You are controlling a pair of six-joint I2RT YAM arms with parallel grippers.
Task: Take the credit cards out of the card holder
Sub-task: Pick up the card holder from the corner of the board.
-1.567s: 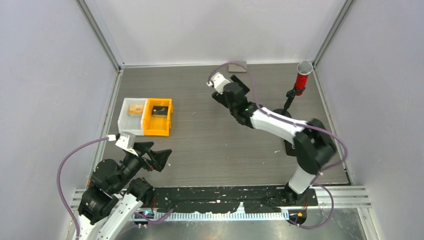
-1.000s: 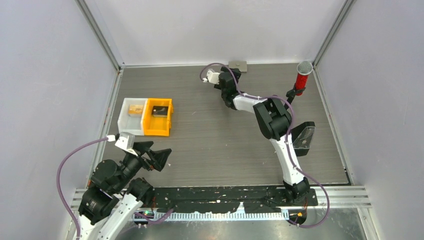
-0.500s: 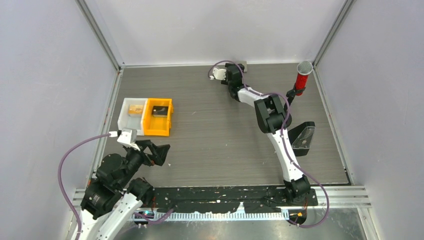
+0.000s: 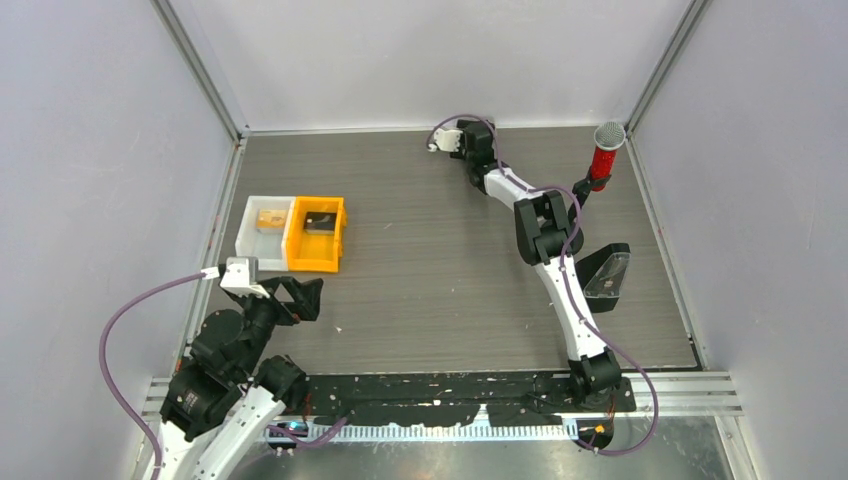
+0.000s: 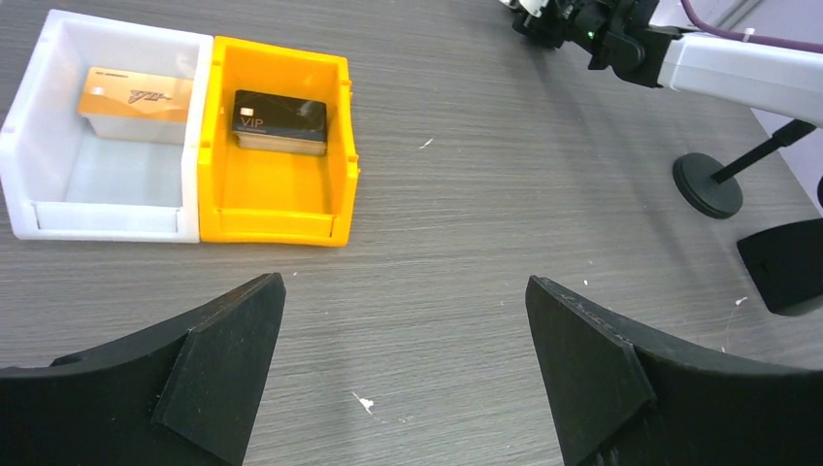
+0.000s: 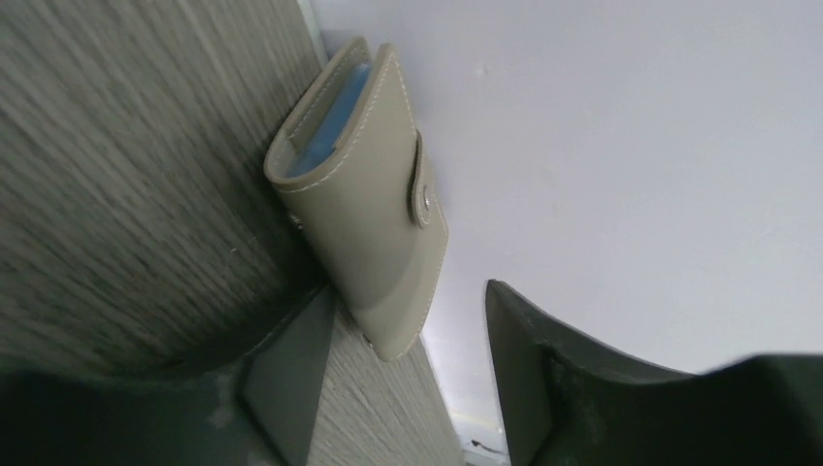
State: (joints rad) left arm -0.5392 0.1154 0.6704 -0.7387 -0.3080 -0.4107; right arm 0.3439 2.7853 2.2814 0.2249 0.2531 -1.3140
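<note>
The card holder (image 6: 364,194) is a greyish-beige wallet, folded shut with a snap tab. It lies at the table's back edge against the wall. A light blue credit card (image 6: 335,116) shows edge-on in its open end. My right gripper (image 6: 408,364) is open, and the holder's near corner sits between its fingers, close to the left finger (image 6: 291,379). In the top view the right gripper (image 4: 478,142) covers the holder. My left gripper (image 5: 403,359) is open and empty above bare table near the front left (image 4: 300,298).
A white bin (image 4: 250,245) holds an orange card and an orange bin (image 4: 340,240) holds a black card, at the left. A red microphone on a stand (image 4: 603,155) and a black wedge stand (image 4: 605,275) are at the right. The back wall is right behind the holder.
My right arm has stretched out to the back wall and brought its open gripper onto the holder. My left gripper has shifted a little left and back.
</note>
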